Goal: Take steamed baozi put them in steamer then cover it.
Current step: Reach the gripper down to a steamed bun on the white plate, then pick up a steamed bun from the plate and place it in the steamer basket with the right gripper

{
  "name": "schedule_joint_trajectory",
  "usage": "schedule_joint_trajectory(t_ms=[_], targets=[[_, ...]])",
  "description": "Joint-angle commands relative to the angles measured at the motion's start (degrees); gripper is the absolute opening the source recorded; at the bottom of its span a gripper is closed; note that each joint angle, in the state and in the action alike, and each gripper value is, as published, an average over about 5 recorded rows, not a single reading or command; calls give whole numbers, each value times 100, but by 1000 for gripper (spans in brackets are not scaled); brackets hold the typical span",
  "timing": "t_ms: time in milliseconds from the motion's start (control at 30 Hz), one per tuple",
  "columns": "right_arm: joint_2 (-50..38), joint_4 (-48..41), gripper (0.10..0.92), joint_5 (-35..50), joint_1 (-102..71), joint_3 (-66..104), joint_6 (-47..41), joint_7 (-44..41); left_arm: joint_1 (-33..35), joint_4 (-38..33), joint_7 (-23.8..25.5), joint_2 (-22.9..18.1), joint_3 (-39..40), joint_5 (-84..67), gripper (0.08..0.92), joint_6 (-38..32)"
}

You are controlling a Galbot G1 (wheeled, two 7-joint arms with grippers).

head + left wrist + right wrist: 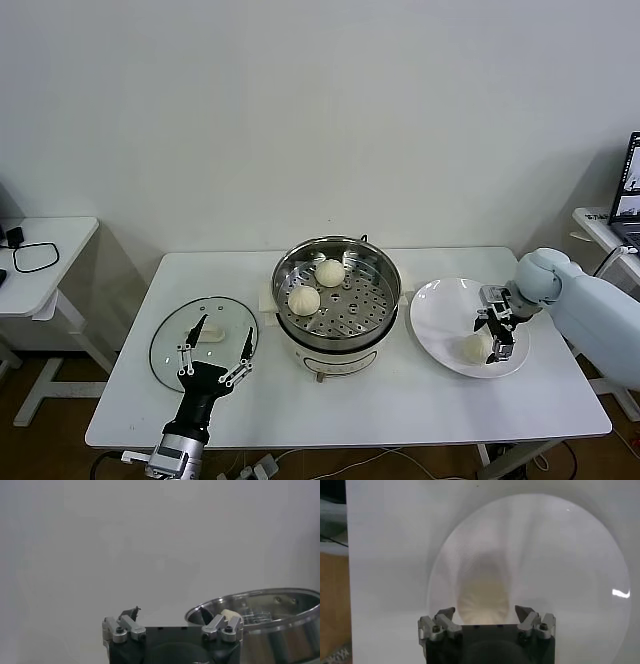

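Stainless steamer (337,290), table centre, holds two baozi; right pincer (497,335) open astride a third baozi (477,347), ready to grasp; left pincer (215,352) open, idle near lid (170,345).

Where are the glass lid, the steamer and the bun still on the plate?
Glass lid (172,345), head view: bare glass near its left rim.
Steamer (375,300), head view: perforated floor, right of the two buns.
Bun on the plate (476,347), head view: middle of the bun, at the right gripper.
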Motion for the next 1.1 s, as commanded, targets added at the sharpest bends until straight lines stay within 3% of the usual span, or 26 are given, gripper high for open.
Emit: schedule_joint_trajectory(t_ms=[33, 433, 800, 1100], targets=[[84, -112, 823, -151, -138, 183, 32, 44, 6, -8, -5, -3, 10, 16, 823, 0], [237, -247, 811, -245, -169, 230, 48, -7, -11, 38, -5, 8, 0, 21, 823, 1], [270, -273, 684, -225, -130, 226, 58, -31, -47, 88, -7, 15, 12, 22, 823, 12], [-143, 39, 670, 496, 649, -320, -12, -133, -40, 59, -9, 15, 32, 41, 823, 16]])
